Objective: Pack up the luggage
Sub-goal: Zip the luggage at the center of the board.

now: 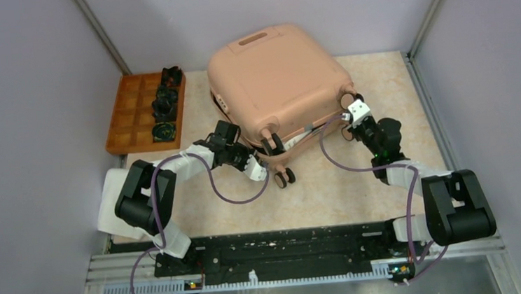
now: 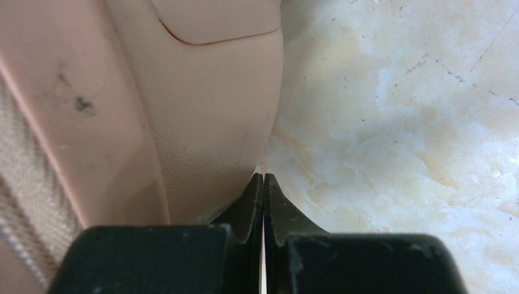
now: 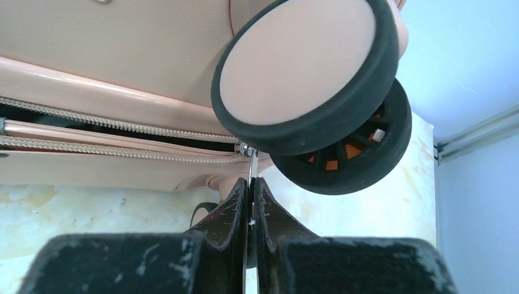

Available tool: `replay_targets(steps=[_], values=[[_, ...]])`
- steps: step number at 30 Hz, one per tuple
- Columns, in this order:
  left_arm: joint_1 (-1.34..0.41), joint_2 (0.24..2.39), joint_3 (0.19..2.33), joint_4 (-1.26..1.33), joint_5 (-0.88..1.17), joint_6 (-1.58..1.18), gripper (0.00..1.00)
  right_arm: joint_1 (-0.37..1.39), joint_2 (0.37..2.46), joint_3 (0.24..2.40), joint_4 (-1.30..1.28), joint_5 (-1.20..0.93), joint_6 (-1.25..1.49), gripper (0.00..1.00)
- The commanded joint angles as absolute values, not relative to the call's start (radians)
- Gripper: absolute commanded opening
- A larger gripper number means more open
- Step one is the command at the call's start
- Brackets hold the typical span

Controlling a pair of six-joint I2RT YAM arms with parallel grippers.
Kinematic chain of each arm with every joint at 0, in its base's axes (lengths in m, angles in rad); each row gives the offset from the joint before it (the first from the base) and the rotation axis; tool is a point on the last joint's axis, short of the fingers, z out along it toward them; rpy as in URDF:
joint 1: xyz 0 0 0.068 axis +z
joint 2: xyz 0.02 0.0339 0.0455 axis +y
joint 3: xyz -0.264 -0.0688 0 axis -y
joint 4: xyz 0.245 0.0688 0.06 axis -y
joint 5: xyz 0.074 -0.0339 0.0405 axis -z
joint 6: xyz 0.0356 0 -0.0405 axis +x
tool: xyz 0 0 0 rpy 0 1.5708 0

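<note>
The peach-pink luggage (image 1: 277, 75) lies flat on the table with its lid down and its wheels (image 1: 285, 179) toward me. My left gripper (image 1: 256, 172) is shut with nothing between its fingers, and in the left wrist view its tips (image 2: 263, 177) rest against the lower edge of the shell (image 2: 202, 110). My right gripper (image 1: 349, 117) is at the near right corner. In the right wrist view it (image 3: 251, 182) is shut on the thin metal zipper pull (image 3: 251, 165), just under a black-and-pink wheel (image 3: 306, 73). Left of the slider the zipper (image 3: 122, 131) gapes open.
An orange compartmented tray (image 1: 126, 122) stands at the back left, with several small black items (image 1: 163, 105) in its right column. Grey walls and metal rails bound the table on three sides. The right arm's purple cable (image 1: 335, 155) loops over the table beside the luggage.
</note>
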State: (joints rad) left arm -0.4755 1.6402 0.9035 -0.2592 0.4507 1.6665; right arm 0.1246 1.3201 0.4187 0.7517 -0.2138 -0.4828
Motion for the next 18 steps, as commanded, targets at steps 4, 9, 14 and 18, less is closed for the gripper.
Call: replay_targets(steps=[4, 9, 14, 18], values=[[-0.488, 1.638, 0.987, -0.076, 0.521, 1.676, 0.00, 0.161, 1.284, 0.432, 0.844, -0.276, -0.444, 0.00], [-0.488, 1.632, 0.973, -0.091, 0.508, 1.695, 0.00, 0.134, 1.339, 0.422, 0.937, -0.158, -0.524, 0.66], [-0.486, 1.629, 0.983, -0.099, 0.504, 1.679, 0.00, 0.077, 1.421, 0.439, 0.938, -0.246, -0.537, 0.78], [-0.477, 1.634, 1.003, -0.120, 0.489, 1.662, 0.00, 0.003, 1.457, 0.448, 1.028, -0.399, -0.427, 0.64]])
